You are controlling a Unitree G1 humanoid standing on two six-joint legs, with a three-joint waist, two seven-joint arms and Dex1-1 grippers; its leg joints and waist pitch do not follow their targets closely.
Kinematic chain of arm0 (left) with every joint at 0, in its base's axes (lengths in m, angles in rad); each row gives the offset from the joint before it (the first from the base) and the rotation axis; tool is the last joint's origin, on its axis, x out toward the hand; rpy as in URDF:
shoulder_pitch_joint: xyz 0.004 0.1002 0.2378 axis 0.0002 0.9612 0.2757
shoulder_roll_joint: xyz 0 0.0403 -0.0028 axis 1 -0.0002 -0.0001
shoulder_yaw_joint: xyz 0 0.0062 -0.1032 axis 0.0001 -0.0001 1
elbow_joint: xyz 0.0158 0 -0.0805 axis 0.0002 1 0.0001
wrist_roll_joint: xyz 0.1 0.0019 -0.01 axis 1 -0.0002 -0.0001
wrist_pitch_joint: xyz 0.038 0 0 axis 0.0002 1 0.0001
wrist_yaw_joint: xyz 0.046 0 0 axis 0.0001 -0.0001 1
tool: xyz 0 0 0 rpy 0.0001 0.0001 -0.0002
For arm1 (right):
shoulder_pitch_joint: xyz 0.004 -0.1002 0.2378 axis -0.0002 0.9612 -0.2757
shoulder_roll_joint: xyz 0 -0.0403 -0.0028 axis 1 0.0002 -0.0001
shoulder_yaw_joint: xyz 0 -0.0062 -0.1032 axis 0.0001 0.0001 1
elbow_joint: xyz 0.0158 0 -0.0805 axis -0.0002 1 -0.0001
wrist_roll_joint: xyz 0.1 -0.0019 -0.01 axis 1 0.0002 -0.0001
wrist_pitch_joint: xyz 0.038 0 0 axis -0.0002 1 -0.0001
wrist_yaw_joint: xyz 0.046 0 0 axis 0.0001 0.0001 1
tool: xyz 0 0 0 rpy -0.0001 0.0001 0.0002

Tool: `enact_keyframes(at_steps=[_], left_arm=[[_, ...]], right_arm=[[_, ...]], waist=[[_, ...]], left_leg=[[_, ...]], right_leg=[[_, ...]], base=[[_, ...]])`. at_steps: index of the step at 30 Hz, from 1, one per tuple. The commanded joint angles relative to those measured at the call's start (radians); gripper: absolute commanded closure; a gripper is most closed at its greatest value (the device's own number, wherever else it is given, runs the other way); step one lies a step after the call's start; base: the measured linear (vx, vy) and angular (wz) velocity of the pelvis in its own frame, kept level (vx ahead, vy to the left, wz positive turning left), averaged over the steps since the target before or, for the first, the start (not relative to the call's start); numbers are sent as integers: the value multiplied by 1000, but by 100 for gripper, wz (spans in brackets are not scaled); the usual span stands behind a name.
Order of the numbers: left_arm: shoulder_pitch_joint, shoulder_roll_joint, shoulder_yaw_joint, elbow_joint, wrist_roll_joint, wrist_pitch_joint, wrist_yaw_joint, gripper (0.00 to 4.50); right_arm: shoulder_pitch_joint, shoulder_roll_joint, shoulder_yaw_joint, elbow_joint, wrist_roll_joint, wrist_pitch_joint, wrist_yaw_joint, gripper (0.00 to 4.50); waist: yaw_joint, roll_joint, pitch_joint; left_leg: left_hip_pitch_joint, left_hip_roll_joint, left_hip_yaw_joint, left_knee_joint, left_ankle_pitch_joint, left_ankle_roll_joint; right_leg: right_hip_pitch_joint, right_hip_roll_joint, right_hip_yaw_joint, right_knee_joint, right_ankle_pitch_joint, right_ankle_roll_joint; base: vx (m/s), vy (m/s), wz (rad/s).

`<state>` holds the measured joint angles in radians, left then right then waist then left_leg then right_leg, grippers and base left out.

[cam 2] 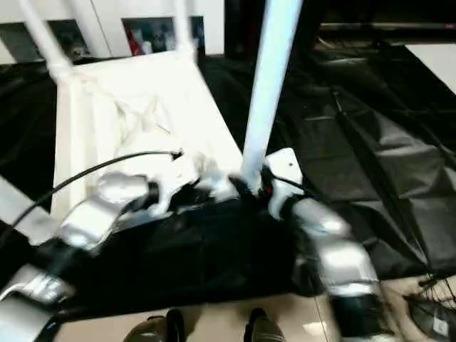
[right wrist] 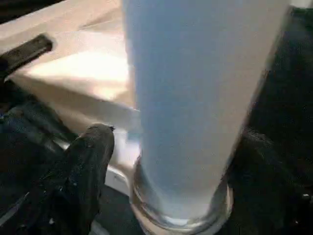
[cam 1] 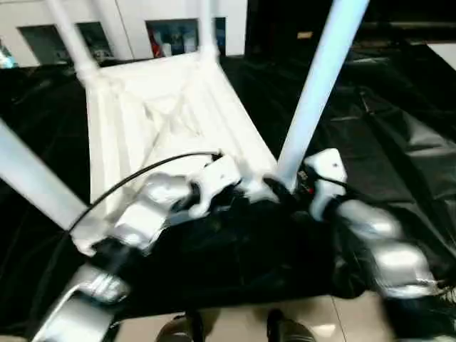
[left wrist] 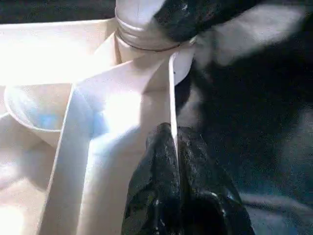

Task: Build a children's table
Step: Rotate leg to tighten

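The upturned table top [cam 1: 153,117] lies on black sheeting [cam 1: 399,142], its long axis running away from the robot. Its near rim is pinched by the left gripper [left wrist: 175,147], clenched tight. The near-right leg [cam 1: 320,82], pointing upward, is flanked by the right gripper [right wrist: 161,161], spread wide; the leg should be turned straight while the rim is steadied.

The white table top [cam 1: 164,114] lies upside down on black sheeting, legs [cam 1: 320,78] standing in its corner sockets.
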<state>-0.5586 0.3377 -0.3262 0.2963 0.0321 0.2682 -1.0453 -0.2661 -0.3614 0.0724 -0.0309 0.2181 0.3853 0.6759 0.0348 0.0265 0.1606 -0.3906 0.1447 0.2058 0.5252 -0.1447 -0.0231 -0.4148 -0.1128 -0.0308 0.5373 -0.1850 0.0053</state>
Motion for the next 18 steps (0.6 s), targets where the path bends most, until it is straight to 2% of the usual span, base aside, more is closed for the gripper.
enact_keyframes(at_steps=[1,3,6,7,9,11,12,15,16,18], left_arm=[[53,23,-43,-14,-41,4,-90,450],[71,65,-54,-64,-66,21,-160,450],[71,77,-53,-76,-71,26,-181,450],[69,80,-53,-75,-69,27,-185,450],[63,83,-52,-73,-68,31,-192,450],[53,83,-52,-72,-69,35,-194,450],[51,83,-53,-74,-70,37,-195,450],[50,84,-56,-79,-75,40,-196,450],[49,86,-58,-82,-78,42,-197,450],[49,86,-59,-86,-80,46,-201,450]], right_arm=[[14,-49,17,-27,31,-9,122,65],[7,-102,41,-29,43,-13,212,65],[-2,-134,60,-22,46,-11,249,65],[-4,-144,69,-14,35,-19,256,65],[-6,-160,82,-3,21,-34,273,65],[-5,-156,79,0,28,-35,280,65],[-5,-154,79,-1,32,-33,281,65],[0,-152,87,-8,42,-36,300,65],[2,-152,91,-9,40,-37,307,65],[4,-153,95,-8,35,-40,313,65]], waist=[[2,-26,-56],[3,-24,-61],[5,-23,-65],[8,-23,-67],[11,-24,-71],[18,-23,-74],[19,-23,-72],[19,-25,-71],[20,-16,-64],[17,-17,-62]], left_leg=[[26,80,-33,-66,-332,70],[27,79,-29,-58,-303,90],[32,79,-23,-49,-270,106],[37,79,-16,-42,-235,121],[37,80,-11,-36,-197,136],[28,79,-5,-29,-121,163],[26,79,-5,-27,-121,167],[20,78,-8,-27,-143,162],[19,79,-11,-31,-173,150],[22,81,-12,-36,-217,123]], right_leg=[[23,-50,41,-58,-345,-158],[24,-46,40,-49,-307,-183],[19,-41,41,-44,-268,-206],[15,-36,43,-37,-211,-226],[18,-36,45,-28,-159,-241],[24,-29,43,-10,-55,-264],[24,-28,43,-8,-45,-268],[30,-31,41,-9,-83,-267],[27,-33,41,-14,-136,-258],[24,-31,41,-22,-201,-243]], base=[[0,0,0],[28,-17,3],[69,-36,8],[79,-40,16],[76,-35,15],[71,-19,8],[60,-13,4],[0,0,0],[0,0,0],[0,0,0]])
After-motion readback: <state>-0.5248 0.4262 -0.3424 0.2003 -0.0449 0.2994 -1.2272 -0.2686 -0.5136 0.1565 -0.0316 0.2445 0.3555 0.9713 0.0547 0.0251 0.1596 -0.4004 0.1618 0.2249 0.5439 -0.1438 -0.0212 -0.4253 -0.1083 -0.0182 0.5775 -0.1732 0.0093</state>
